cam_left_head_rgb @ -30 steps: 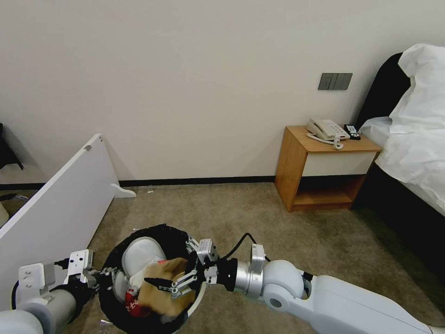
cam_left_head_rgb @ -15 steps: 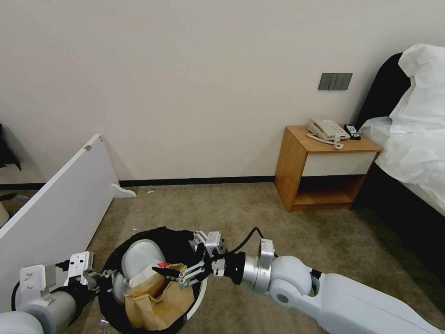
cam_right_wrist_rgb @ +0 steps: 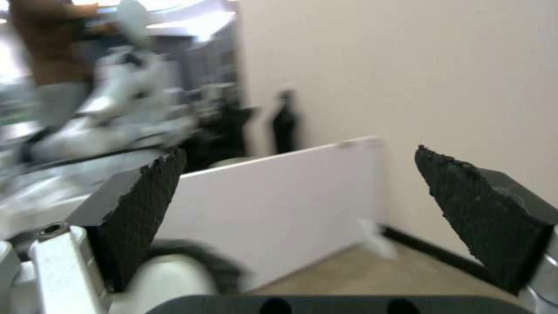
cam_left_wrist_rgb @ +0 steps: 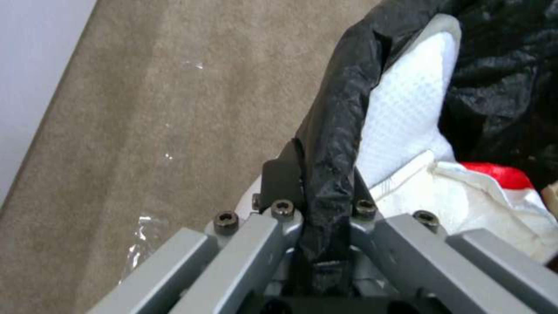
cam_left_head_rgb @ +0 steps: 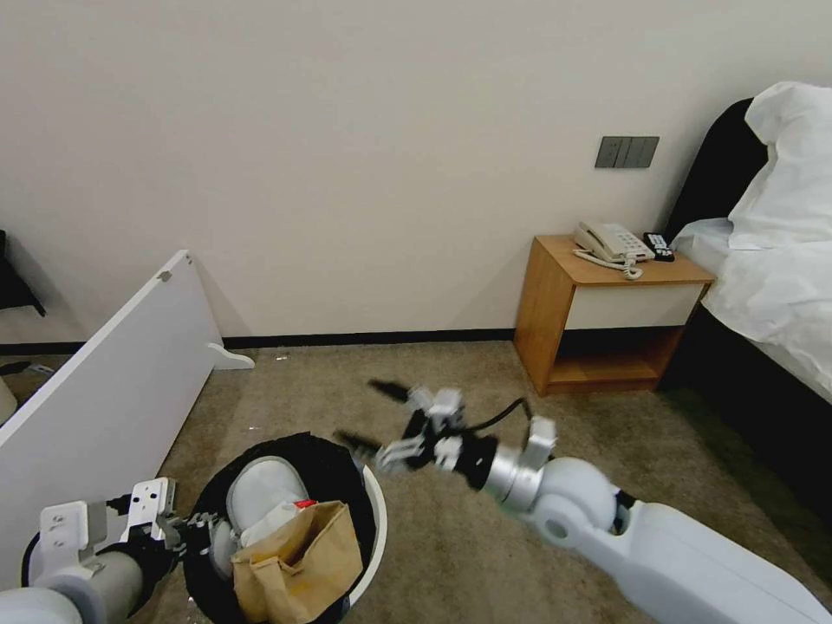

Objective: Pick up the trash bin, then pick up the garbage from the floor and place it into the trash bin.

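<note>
The trash bin (cam_left_head_rgb: 378,520), white with a black bag over its rim, hangs low at my left above the floor (cam_left_head_rgb: 451,390). My left gripper (cam_left_head_rgb: 186,527) is shut on its near rim; the left wrist view shows the fingers clamped on the black bag edge (cam_left_wrist_rgb: 328,174). Inside lie garbage items: a white slipper (cam_left_head_rgb: 264,487), a crumpled brown paper bag (cam_left_head_rgb: 299,559) and a red scrap (cam_left_wrist_rgb: 500,171). My right gripper (cam_left_head_rgb: 364,412) hovers just above and beyond the bin's far rim, open and holding nothing. In the right wrist view its black pads (cam_right_wrist_rgb: 145,205) stand wide apart.
A white board (cam_left_head_rgb: 113,390) leans along the left. A wooden nightstand (cam_left_head_rgb: 607,321) with a phone stands by the wall, a bed (cam_left_head_rgb: 771,286) at the right. A clear plastic scrap (cam_left_wrist_rgb: 142,244) lies on the carpet under the bin. Open carpet lies ahead.
My right gripper let go of the brown paper bag, which now rests in the bin. It then rose up and to the right, out over the bin's far rim.
</note>
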Available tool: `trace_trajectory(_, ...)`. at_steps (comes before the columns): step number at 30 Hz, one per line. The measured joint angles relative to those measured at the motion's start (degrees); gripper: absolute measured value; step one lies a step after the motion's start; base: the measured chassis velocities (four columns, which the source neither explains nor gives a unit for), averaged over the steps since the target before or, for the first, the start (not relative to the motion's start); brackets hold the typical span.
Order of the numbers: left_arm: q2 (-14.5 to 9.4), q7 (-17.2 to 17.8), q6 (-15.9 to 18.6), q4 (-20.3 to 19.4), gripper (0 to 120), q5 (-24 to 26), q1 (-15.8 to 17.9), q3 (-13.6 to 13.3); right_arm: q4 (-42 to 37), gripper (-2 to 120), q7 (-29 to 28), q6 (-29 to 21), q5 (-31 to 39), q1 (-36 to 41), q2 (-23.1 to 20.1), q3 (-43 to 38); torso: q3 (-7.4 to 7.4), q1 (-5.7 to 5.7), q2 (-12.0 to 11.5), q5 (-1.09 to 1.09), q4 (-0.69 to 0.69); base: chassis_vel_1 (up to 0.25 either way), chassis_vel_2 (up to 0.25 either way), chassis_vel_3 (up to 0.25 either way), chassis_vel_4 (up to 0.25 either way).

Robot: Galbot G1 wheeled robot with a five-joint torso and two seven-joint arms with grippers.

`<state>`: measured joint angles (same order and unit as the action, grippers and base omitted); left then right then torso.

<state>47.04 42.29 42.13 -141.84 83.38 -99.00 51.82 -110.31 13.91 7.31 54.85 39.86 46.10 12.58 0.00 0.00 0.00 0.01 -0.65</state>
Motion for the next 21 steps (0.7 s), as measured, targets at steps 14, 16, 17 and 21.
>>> trace_trajectory(14,4.66,-1.56,0.01,0.57,1,-3.71,0.76,0.98,-6.83,100,-22.48,0.21,-9.35,23.12,-1.28,-27.61,0.00,0.00,0.00,-0.01,0.06,0.000,0.000,0.000,0.000)
trace_trajectory(16,5.43,-1.78,0.01,0.50,1,-4.73,1.62,0.83,-9.25,100,-24.30,-0.61,-13.57,29.95,1.03,-32.75,-0.01,0.00,0.00,-0.01,0.04,0.000,0.000,0.000,0.000)
trace_trajectory(17,5.43,-1.78,0.01,0.50,1,-4.73,1.62,0.83,-9.25,100,-24.30,-0.61,-13.57,29.95,1.03,-32.75,-0.01,0.00,0.00,-0.01,0.04,0.000,0.000,0.000,0.000)
trace_trajectory(21,5.59,-2.79,0.01,0.56,1,-6.01,2.34,0.27,-10.65,100,-23.96,-0.46,-21.04,39.18,4.30,-39.00,-0.01,0.00,0.00,0.01,-0.05,0.000,0.000,0.000,0.000)
